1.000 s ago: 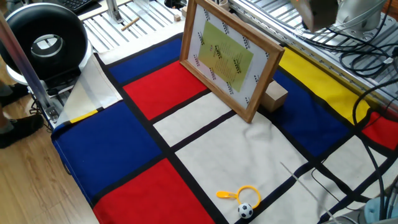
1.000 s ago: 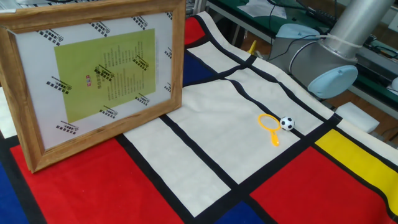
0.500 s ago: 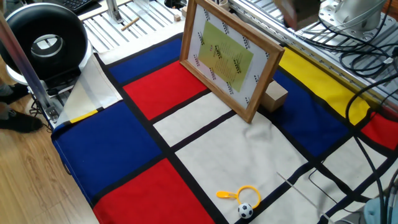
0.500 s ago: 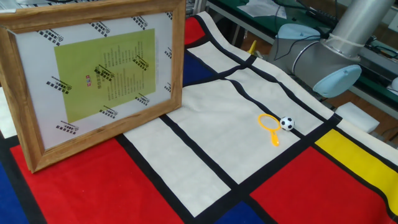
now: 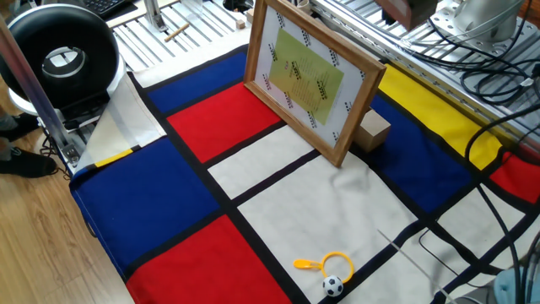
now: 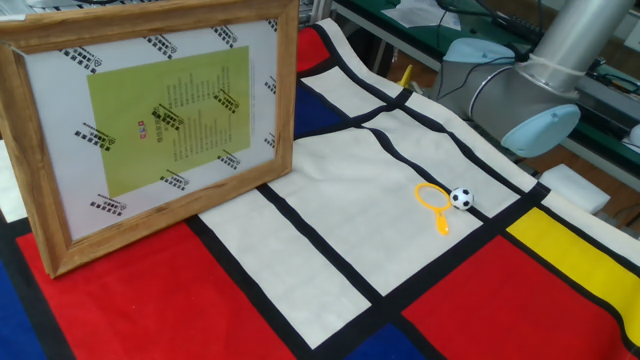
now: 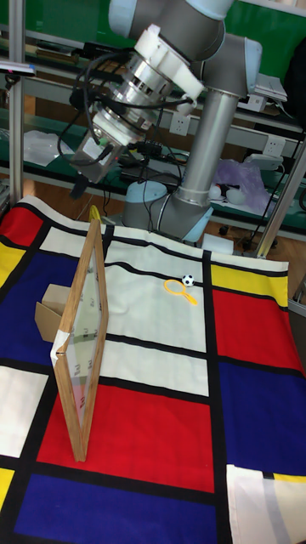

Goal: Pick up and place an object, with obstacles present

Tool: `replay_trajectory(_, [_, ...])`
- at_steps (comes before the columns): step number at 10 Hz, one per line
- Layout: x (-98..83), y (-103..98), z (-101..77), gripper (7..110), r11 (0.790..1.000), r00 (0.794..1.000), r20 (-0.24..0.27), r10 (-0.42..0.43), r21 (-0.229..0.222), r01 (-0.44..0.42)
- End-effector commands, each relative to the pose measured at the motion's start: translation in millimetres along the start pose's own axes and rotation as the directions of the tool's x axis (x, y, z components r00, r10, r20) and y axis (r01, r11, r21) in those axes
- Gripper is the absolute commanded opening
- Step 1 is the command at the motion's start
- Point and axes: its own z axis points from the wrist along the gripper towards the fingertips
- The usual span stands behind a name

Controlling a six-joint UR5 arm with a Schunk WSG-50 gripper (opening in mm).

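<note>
One hazard dominates: the wooden cube (image 7: 51, 316) sits below the claw (image 7: 85, 170), just behind the upright picture frame (image 7: 83, 340). Claw opening cannot be told; a careless descent could topple the frame.

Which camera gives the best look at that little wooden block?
One fixed view: the wooden block sits behind the picture frame, mostly visible. The tall view shows it partly; in the other fixed view the frame hides it.

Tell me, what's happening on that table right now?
Claw raised high above the cloth, holding nothing visible. Small light-tan wooden cube resting behind the large upright wooden-framed picture. Picture stands between cube and open cloth.
</note>
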Motion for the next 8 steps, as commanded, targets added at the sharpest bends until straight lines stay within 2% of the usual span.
replay_trajectory(1, [8.5, 2, 6.7, 7, 1.0, 1.0, -0.004, -0.007, -0.006, 0.007])
replay_trajectory(2, [13.8, 3, 6.6, 7, 1.0, 1.0, -0.026, 0.011, -0.011, -0.011])
replay_trajectory(3, [13.8, 4, 6.6, 7, 1.0, 1.0, -0.026, 0.017, -0.012, -0.017])
replay_trajectory(5, [3.4, 19, 6.0, 7, 0.997, 1.0, 0.016, -0.003, -0.075, 0.004])
replay_trajectory(6, [9.3, 28, 5.1, 7, 0.994, 1.0, -0.009, 0.016, -0.111, -0.017])
replay_trajectory(7, [22.2, 34, 4.1, 7, 0.99, 0.996, -0.067, 0.054, -0.129, -0.062])
replay_trajectory(8, [24.8, 38, 3.2, 7, 0.983, 0.99, -0.086, 0.107, -0.141, -0.119])
